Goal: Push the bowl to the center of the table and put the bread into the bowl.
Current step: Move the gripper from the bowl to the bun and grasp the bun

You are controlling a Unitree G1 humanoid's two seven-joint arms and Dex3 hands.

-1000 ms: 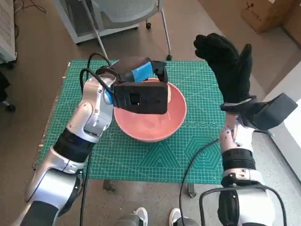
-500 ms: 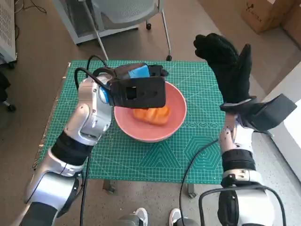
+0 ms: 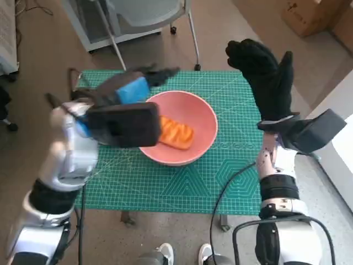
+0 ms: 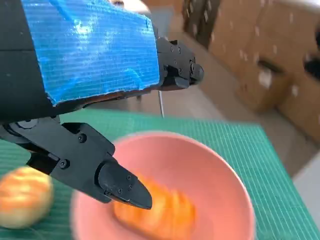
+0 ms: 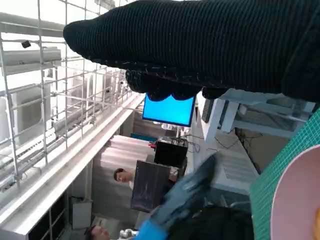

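Note:
The pink bowl [image 3: 204,118] sits near the middle of the green cutting mat [image 3: 182,185]. An orange piece of bread [image 3: 177,133] lies inside it, also blurred in the left wrist view as the bread [image 4: 160,215] in the bowl [image 4: 220,165]. My left hand [image 3: 132,85] hovers over the bowl's left rim with fingers apart, holding nothing. My right hand [image 3: 265,77] is raised beside the table's right edge, fingers spread and empty. The right wrist view catches the bowl's rim [image 5: 295,200].
A round pale-orange object [image 4: 22,197] lies on the mat beside the bowl in the left wrist view. A chair with metal legs [image 3: 190,33] stands behind the table. Cardboard boxes [image 3: 309,16] sit on the floor at the back right.
The bread has dropped from my left hand into the bowl. The left arm has pulled back to the left and lifted off the bowl. The right hand has stayed still.

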